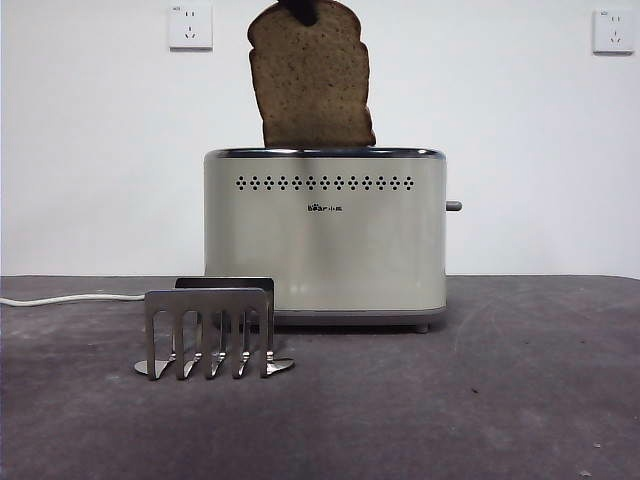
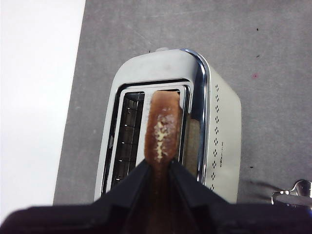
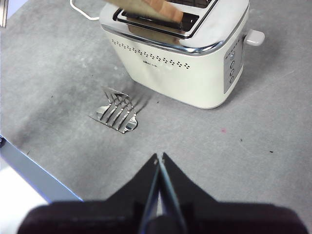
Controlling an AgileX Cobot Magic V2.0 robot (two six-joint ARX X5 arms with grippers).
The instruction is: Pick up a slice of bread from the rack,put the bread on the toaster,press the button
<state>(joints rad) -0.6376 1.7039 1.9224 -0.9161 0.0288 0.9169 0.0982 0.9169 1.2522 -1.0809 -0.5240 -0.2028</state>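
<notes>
**Ana:** While the slice of bread (image 1: pixel 311 85) is hanging upright above the toaster (image 1: pixel 325 235), the left gripper (image 2: pixel 159 168) is pinching it by the domed crust, jaws clamped on either face. In the front view its lower edge is sitting right at the chrome rim, so I'm judging it as just entering a slot.

**Ben:** And which slot is it taking? From the left wrist view it's lining up over the one nearer the vent holes, with the other slot open beside it.

**Ana:** Agreed. So the step in hand is placing the bread on the toaster. The next move is calling for a straight lowering, keeping the slice parallel to the slot walls, then letting go.

**Ben:** It's looking slightly tilted in the front view, so a corner could be catching the rim.

**Ana:** That's the risk I'm seeing. The slot is narrow, with little room either side of the crust.

**Ben:** The button (image 1: pixel 454 206) is sticking out from the toaster's narrow side, untouched, with bare table around it.

**Ana:** The right gripper (image 3: pixel 159 158) is waiting well clear of the toaster, jaws pressed together on nothing.

**Ben:** And the rack (image 1: pixel 209 333) is standing empty in front of the toaster, low enough that it's not crowding anything.
</notes>
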